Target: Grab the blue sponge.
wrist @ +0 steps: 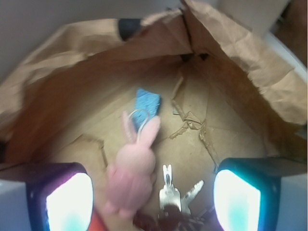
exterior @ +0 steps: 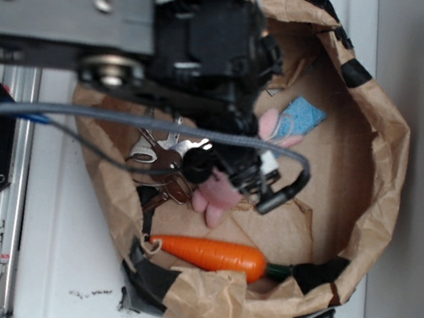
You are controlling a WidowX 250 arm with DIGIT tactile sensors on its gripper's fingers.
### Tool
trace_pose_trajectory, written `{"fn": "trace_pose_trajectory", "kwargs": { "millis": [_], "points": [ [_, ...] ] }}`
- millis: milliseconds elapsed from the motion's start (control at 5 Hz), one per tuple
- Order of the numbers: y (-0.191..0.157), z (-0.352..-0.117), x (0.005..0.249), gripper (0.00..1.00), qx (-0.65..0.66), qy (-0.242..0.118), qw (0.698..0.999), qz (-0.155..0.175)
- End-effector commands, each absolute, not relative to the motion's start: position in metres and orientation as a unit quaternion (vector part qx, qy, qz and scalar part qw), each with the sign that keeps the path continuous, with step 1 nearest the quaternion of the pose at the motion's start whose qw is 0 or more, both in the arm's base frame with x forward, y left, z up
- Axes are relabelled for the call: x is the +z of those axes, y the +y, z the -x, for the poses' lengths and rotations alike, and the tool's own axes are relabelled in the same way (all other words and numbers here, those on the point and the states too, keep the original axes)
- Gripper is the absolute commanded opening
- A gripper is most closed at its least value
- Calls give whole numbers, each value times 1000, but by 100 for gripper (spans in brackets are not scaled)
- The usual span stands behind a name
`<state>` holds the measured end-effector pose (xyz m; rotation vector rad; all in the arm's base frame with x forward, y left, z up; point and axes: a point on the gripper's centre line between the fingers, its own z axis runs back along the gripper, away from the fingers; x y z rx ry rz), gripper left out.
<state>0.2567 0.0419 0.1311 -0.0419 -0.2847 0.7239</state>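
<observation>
Your gripper hangs with fingers spread apart over the pink bunny. The blue sponge lies beyond the bunny's ears on the paper bag floor, bare floor to its right, bag walls crowding round; no readable writing

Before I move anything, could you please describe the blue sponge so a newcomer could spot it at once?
Look inside the brown paper bag. Toward its far wall lies the blue sponge, touching the ears of the pink plush bunny. It is the only flat, light-blue rectangle there.
</observation>
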Motion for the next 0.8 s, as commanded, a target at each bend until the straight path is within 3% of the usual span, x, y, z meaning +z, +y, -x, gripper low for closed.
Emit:
{"fn": "trace_pose_trajectory", "kwargs": {
  "millis": [0, 200, 600],
  "points": [
    [85, -286, 98, 100, 437, -116, 890, 63],
    [84, -304, 62, 100, 451, -51, 888, 78],
    [63, -295, 53, 100, 427, -30, 903, 39]
  ]
}}
